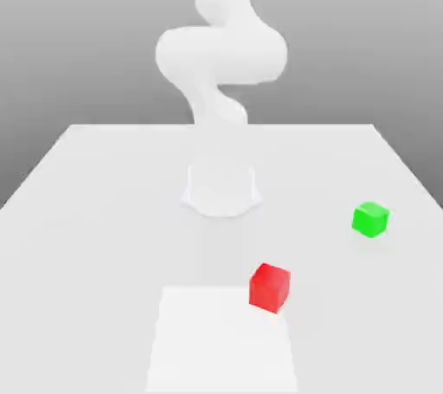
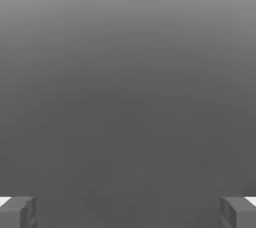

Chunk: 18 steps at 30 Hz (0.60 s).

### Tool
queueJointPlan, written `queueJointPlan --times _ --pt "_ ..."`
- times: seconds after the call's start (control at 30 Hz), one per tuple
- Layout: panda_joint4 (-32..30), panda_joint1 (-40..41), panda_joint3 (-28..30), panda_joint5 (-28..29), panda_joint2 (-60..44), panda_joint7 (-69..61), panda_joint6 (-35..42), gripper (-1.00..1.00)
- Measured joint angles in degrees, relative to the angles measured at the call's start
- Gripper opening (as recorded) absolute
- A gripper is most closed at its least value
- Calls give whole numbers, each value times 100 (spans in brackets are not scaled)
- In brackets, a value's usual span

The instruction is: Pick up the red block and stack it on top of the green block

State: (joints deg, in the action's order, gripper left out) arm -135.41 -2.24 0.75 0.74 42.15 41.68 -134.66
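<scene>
Pincer [image 2: 128, 212] spread wide, grasping nothing; red block [image 1: 270, 287] and green block [image 1: 370, 219] sit well apart on the table [image 1: 104, 210].

The exterior view is bright and flat, an even, diffuse light with no glare. The white arm [image 1: 221, 46] is so washed out that its edges melt into the pale table [image 1: 86, 210], and its base reads as a faint outline only. The backdrop grades from lighter grey at 12 o'clock to darker grey just above the table's far edge. Shadows are weak — none visible under the red block [image 1: 270, 287], a faint one beneath the green block [image 1: 370, 220]. Both cubes show lit top faces and darker sides. The hand view is dim — a smooth grey gradient, lightest at 12 o'clock, darkening downward.
</scene>
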Motion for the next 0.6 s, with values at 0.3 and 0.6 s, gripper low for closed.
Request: queueJointPlan --times 0.3,0.6 --pt "-1523 -846 324 163 -1614 -1921 -1223 0" --pt "-3021 -1633 533 38 -3785 -4200 -2824 0"
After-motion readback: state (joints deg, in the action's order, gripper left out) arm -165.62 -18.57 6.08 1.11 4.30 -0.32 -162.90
